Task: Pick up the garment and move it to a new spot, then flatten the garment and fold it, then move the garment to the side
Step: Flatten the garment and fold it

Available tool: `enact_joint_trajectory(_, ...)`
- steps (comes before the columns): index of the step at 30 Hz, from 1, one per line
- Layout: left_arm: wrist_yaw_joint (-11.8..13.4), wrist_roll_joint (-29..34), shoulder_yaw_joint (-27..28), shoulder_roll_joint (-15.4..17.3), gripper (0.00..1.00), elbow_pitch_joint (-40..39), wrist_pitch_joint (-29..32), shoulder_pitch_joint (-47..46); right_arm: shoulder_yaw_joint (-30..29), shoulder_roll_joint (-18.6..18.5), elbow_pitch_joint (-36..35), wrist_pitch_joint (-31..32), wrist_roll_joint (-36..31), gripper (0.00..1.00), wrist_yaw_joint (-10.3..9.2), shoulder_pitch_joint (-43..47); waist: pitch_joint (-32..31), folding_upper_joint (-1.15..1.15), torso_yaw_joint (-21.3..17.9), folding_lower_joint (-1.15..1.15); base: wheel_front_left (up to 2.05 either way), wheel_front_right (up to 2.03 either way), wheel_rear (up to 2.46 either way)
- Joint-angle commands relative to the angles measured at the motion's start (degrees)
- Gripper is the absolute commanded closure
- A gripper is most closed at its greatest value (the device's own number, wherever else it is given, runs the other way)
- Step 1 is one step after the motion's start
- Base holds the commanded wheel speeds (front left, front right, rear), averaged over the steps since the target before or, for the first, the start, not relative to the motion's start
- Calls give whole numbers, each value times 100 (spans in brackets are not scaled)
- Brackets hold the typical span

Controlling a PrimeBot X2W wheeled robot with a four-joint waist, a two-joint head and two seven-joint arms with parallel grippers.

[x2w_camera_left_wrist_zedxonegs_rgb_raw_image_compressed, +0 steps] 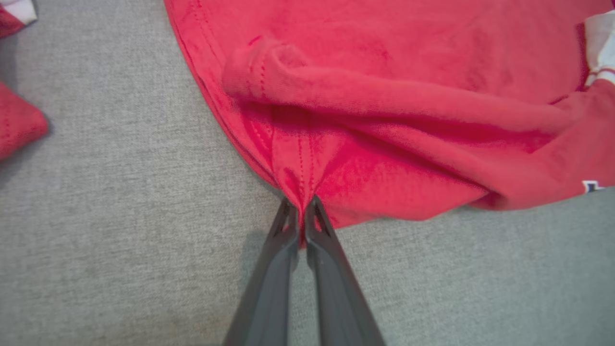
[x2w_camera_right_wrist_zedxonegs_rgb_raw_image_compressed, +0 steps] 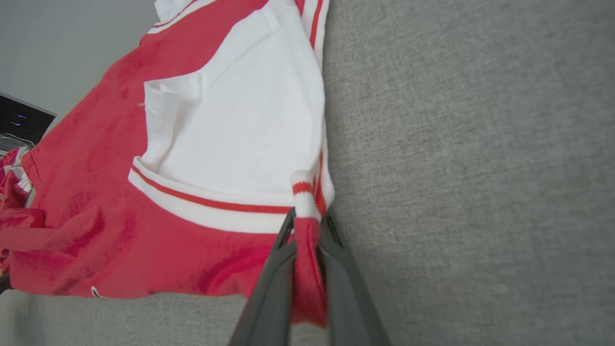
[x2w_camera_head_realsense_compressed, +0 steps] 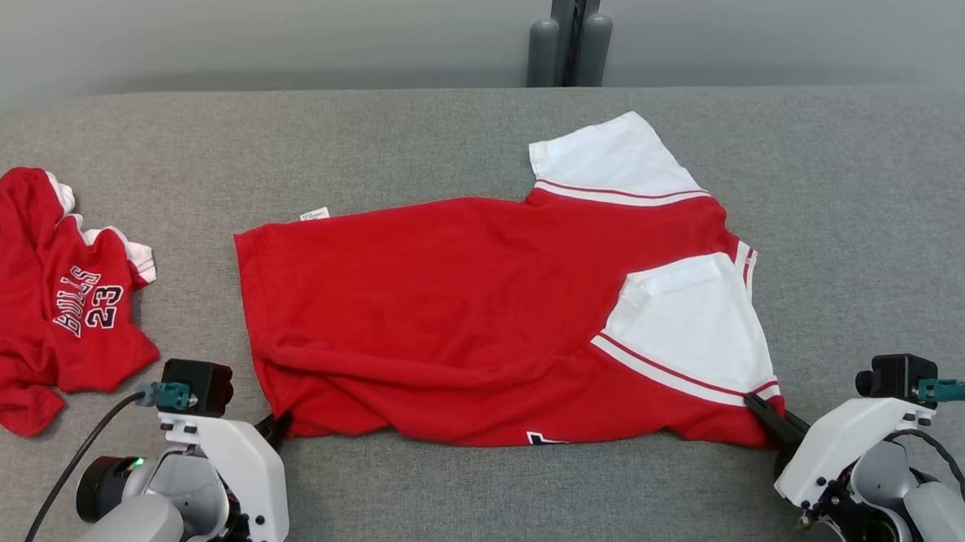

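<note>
The garment (x2w_camera_head_realsense_compressed: 464,311) is a red T-shirt with white sleeves, spread sideways across the grey surface with its near edge folded over. At its near-left hem corner my left gripper (x2w_camera_head_realsense_compressed: 279,427) is shut on the red fabric (x2w_camera_left_wrist_zedxonegs_rgb_raw_image_compressed: 307,158), which bunches into the fingers (x2w_camera_left_wrist_zedxonegs_rgb_raw_image_compressed: 281,250). At the near-right corner, by the white sleeve's striped cuff (x2w_camera_right_wrist_zedxonegs_rgb_raw_image_compressed: 302,190), my right gripper (x2w_camera_head_realsense_compressed: 761,412) is shut on the garment (x2w_camera_right_wrist_zedxonegs_rgb_raw_image_compressed: 202,144), with red cloth pinched between its fingers (x2w_camera_right_wrist_zedxonegs_rgb_raw_image_compressed: 274,269).
A second red garment (x2w_camera_head_realsense_compressed: 49,301) printed "BULLS 23" lies crumpled at the far left of the grey padded surface (x2w_camera_head_realsense_compressed: 860,198). A dark post (x2w_camera_head_realsense_compressed: 573,30) stands behind the surface's far edge, before a pale wall.
</note>
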Motion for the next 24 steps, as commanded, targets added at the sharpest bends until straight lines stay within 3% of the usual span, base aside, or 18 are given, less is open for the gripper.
enact_joint_trajectory(1, 56, -12, 44, 41, 100, -54, -65, 103, 36, -83, 46, -58, 97, 100, 1, 54, -83, 0, 26, 0, 0, 0, 0)
enact_joint_trajectory(12, 6, -253, 162, 318, 100, -428, -159, 628, 49, -468, -207, -118, 370, 100, 1, 394, -402, 0, 95, 0, 0, 0, 0)
enact_joint_trajectory(24, 161, -469, 190, 881, 100, -1432, -97, 1509, -517, -719, -1321, 147, 441, 100, 0, 1631, -604, 0, 134, 0, 0, 0, 0)
